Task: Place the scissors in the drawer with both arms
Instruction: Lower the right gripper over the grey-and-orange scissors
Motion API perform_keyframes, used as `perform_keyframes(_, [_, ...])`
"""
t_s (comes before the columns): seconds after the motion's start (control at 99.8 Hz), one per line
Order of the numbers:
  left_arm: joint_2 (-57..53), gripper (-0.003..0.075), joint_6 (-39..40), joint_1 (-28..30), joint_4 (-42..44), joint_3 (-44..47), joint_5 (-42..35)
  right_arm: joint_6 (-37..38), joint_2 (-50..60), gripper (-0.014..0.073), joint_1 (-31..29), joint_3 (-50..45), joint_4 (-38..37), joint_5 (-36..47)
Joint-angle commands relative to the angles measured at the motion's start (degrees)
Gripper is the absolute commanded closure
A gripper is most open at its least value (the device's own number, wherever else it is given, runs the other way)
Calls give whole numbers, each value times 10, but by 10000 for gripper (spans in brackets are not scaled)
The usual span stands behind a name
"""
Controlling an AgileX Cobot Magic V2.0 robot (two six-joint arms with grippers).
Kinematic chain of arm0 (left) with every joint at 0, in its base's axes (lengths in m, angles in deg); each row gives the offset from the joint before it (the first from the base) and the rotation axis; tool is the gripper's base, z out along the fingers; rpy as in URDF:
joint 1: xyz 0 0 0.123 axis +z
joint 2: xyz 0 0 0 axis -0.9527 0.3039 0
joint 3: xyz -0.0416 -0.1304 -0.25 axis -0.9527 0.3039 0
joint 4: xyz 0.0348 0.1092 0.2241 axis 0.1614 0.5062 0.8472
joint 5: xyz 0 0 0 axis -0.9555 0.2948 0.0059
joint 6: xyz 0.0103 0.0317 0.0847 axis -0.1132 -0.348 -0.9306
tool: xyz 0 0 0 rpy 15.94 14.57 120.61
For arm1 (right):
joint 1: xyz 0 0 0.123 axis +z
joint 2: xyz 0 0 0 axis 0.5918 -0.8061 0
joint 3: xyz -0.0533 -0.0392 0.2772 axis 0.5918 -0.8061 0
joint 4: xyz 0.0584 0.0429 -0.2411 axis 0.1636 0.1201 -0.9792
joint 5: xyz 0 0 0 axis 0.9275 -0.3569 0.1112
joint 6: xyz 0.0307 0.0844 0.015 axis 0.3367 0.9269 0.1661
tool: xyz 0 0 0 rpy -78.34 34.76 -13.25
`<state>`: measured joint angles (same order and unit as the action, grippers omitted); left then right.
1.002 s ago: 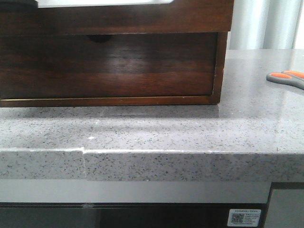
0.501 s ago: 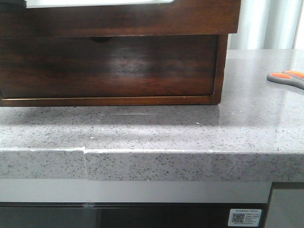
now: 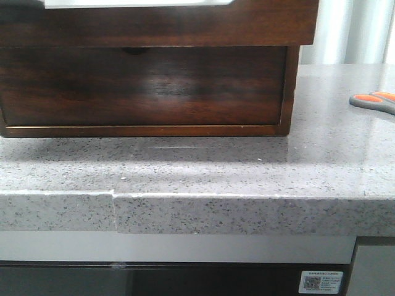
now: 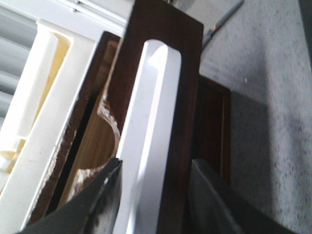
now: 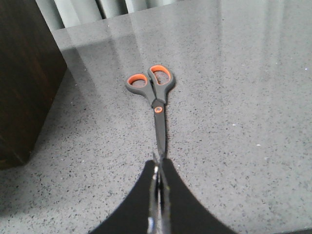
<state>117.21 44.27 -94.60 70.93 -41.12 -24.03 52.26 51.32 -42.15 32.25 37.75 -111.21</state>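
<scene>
The scissors (image 3: 373, 102), grey with orange loops, lie at the right edge of the counter. In the right wrist view the scissors (image 5: 155, 97) point their blades at my right gripper (image 5: 159, 168), which is shut but empty, the scissors resting on the counter. The drawer (image 3: 142, 86), dark glossy wood, sits closed in its casing (image 3: 154, 24). My left gripper (image 4: 156, 165) has its jaws on either side of the casing's dark top rail (image 4: 165, 73), which carries a white strip. Only my left gripper shows in the front view.
The grey speckled counter (image 3: 216, 166) has its front edge (image 3: 247, 197) near the camera. The box's dark side (image 5: 24, 73) stands beside the scissors. A cream tray (image 4: 44, 97) lies on top of the box. Grey curtains hang behind.
In the front view the box has shifted a little to the right and looks slightly nearer. The scissors and the counter seam have also drifted slightly right.
</scene>
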Motion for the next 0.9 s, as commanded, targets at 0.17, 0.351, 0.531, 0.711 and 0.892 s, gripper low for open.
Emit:
perform_keyframes(0.17, [-54, 414, 14, -4, -196, -16, -76, -1, -36, 643, 11, 43, -33, 34])
perform_keyframes(0.351, [-109, 414, 17, -4, -259, -16, -75, -1, -118, 458, 11, 86, -33, 34])
perform_keyframes(0.531, [-156, 414, 18, -4, -318, -16, -56, -1, -236, 265, 11, 152, -33, 32])
perform_keyframes(0.711, [-180, 414, 34, -4, -321, -16, -56, -1, -369, 249, 11, 243, -40, 0])
perform_keyframes(0.892, [-180, 414, 43, -4, -321, -16, -56, -1, -514, 249, 11, 345, -40, -54])
